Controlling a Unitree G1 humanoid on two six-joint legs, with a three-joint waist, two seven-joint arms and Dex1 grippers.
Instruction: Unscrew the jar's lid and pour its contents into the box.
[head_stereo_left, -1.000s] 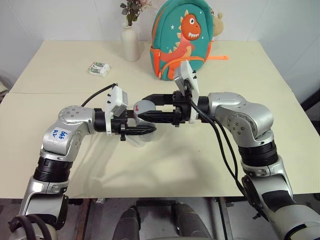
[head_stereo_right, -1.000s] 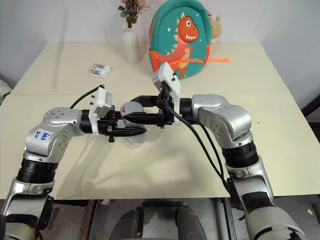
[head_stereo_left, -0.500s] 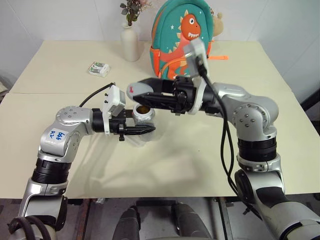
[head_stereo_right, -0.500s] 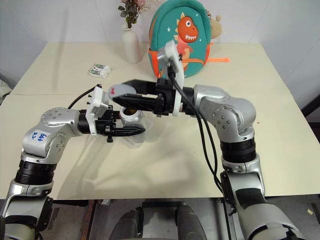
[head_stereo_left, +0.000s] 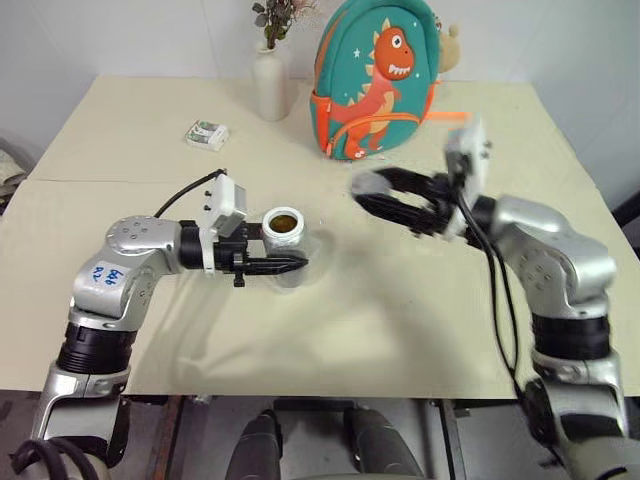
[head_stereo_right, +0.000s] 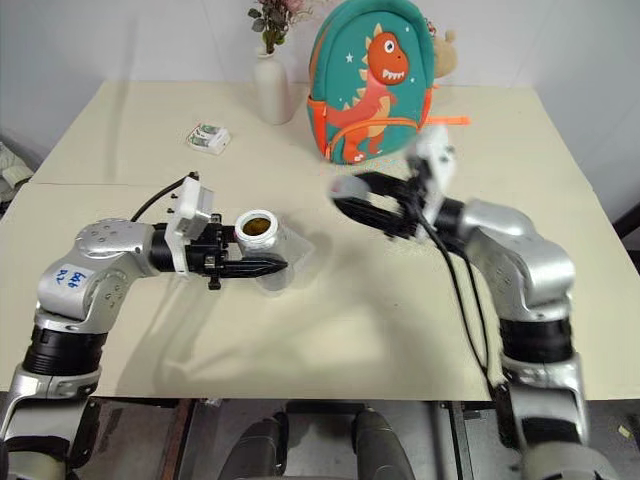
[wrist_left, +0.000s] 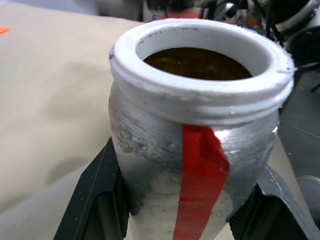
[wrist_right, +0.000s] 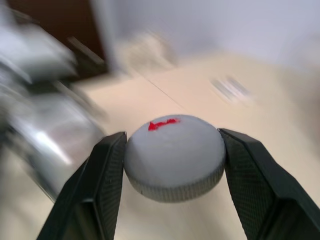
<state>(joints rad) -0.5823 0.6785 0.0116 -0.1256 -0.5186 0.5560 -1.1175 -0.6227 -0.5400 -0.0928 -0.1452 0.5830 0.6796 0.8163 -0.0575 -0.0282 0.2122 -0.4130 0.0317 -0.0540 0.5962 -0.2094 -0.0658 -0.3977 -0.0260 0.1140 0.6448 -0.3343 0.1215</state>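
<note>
Since a second ago the right gripper (head_stereo_left: 368, 190) has swung away from the jar (head_stereo_left: 284, 236) toward 3 o'clock, carrying the lid (head_stereo_left: 366, 184) off with it; the jar's white neck now stands uncovered.

Head views: the left gripper (head_stereo_right: 268, 262) is clamped on the jar near the middle of the table (head_stereo_left: 330, 320), with brownish contents (head_stereo_left: 285, 220) visible in the mouth. The clear box (head_stereo_left: 296, 272) lies under and just beside the jar, partly hidden by the fingers. Toward 12 o'clock stand a white vase (head_stereo_left: 271, 85) and a dinosaur backpack (head_stereo_left: 380, 80); a small white-and-green packet (head_stereo_left: 207, 134) lies at about 11 o'clock, well apart from the jar. Between the two grippers the tabletop is bare, and there is open surface toward 5 and 6 o'clock up to the near table edge. The lid, blurred, is pinched in the right gripper's black fingers, above the table in front of the backpack's base.

Left wrist view: the jar is upright between the two fingers (wrist_left: 95, 190), which press on its silvery sides; its red stripe (wrist_left: 197, 185) faces the camera.

Right wrist view: the grey lid (wrist_right: 174, 156), with a small red mark on top, is squeezed between both fingers (wrist_right: 97, 185); the surroundings are blurred.
</note>
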